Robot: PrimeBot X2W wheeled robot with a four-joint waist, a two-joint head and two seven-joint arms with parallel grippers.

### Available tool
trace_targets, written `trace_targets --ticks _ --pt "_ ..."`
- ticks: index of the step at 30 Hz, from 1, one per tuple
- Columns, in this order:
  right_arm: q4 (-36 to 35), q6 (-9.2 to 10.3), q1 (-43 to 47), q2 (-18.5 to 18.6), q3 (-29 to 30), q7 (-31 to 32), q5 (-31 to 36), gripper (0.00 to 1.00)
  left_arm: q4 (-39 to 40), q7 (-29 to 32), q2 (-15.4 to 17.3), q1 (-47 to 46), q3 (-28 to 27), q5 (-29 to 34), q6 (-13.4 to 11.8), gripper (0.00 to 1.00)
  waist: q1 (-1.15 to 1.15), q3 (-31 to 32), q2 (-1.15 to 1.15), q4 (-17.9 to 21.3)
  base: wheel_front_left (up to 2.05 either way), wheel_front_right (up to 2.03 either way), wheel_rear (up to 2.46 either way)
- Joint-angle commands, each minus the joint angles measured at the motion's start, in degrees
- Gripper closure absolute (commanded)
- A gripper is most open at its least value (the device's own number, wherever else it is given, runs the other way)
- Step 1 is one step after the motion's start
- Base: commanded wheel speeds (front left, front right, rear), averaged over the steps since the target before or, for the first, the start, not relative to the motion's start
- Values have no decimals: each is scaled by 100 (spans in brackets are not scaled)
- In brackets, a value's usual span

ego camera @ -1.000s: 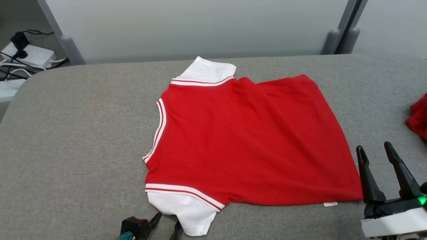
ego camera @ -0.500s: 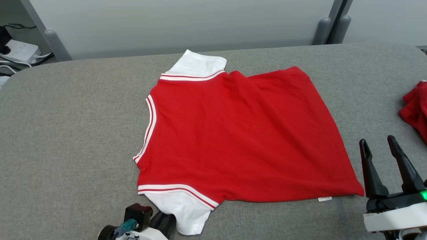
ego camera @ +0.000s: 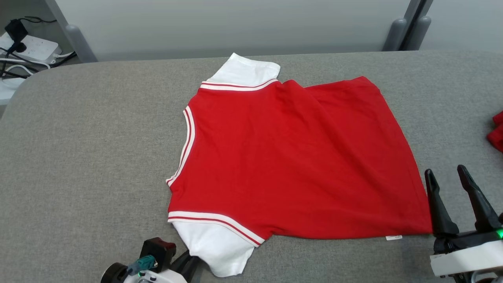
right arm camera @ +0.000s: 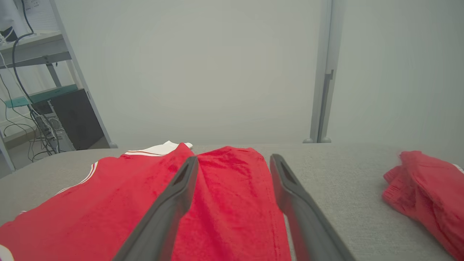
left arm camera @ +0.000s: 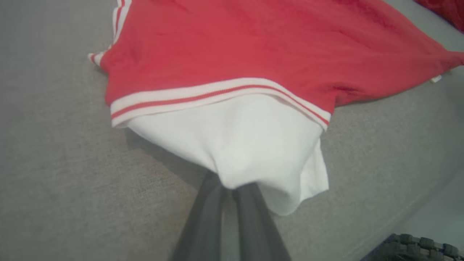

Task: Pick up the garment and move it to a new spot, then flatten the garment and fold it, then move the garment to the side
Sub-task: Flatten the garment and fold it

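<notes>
What we cannot fully see
The white sleeve point(left arm camera: 246, 145) covers the fingertips of the left pincer point(left arm camera: 232, 189), clamped on it, and in the head view the bottom edge cuts that pincer's body off. The right edge there cuts off a second red cloth point(ego camera: 497, 133). We cannot read the small label point(ego camera: 393, 237) at the hem of the garment point(ego camera: 294, 157).

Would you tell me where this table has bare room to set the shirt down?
Widest bare patch: the table left of the red shirt, to its edge. A narrower strip runs behind it. The right is crowded: the right gripper at the hem, another red garment beyond.
</notes>
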State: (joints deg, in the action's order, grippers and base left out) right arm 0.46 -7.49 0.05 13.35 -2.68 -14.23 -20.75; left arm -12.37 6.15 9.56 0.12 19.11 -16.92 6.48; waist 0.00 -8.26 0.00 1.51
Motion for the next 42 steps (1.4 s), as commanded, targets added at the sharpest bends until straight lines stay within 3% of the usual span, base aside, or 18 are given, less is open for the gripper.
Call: trace_targets --ticks 1,11,23,24,25,26,27,37,42 --pt "27 0 -48 181 -117 -77 24 0 408 285 135 -18 -185 -71 -38 100 0 -50 0 -50 0 0 0" --pt "1410 0 -8 376 -222 -76 -179 0 2300 2016 599 509 -158 -364 -177 100 0 -246 0 -138 0 0 0" --pt "2433 0 -312 405 -477 231 -637 0 2976 2750 823 661 -138 -583 -236 100 0 -381 0 -127 0 0 0" --pt "2480 0 -334 420 -514 239 -662 19 2985 2771 824 654 -131 -596 -235 100 0 -388 0 -139 0 0 0" --pt "2525 0 -356 437 -554 255 -683 63 2989 2788 825 647 -125 -606 -235 100 0 -394 0 -151 0 0 0" --pt "2561 0 -376 456 -592 260 -697 93 2991 2804 827 638 -118 -612 -236 100 0 -398 0 -163 0 0 0" --pt "2590 0 -394 473 -628 261 -704 100 2992 2818 829 631 -115 -617 -240 100 0 -402 0 -172 0 0 0" --pt "2245 0 -448 778 -271 155 -538 100 3334 3162 1028 689 -165 -646 -312 100 0 -362 0 -151 0 0 0" --pt "1763 0 -156 918 -14 479 -417 100 3762 3600 1238 846 -241 -665 -435 100 0 -311 0 -111 0 0 0"
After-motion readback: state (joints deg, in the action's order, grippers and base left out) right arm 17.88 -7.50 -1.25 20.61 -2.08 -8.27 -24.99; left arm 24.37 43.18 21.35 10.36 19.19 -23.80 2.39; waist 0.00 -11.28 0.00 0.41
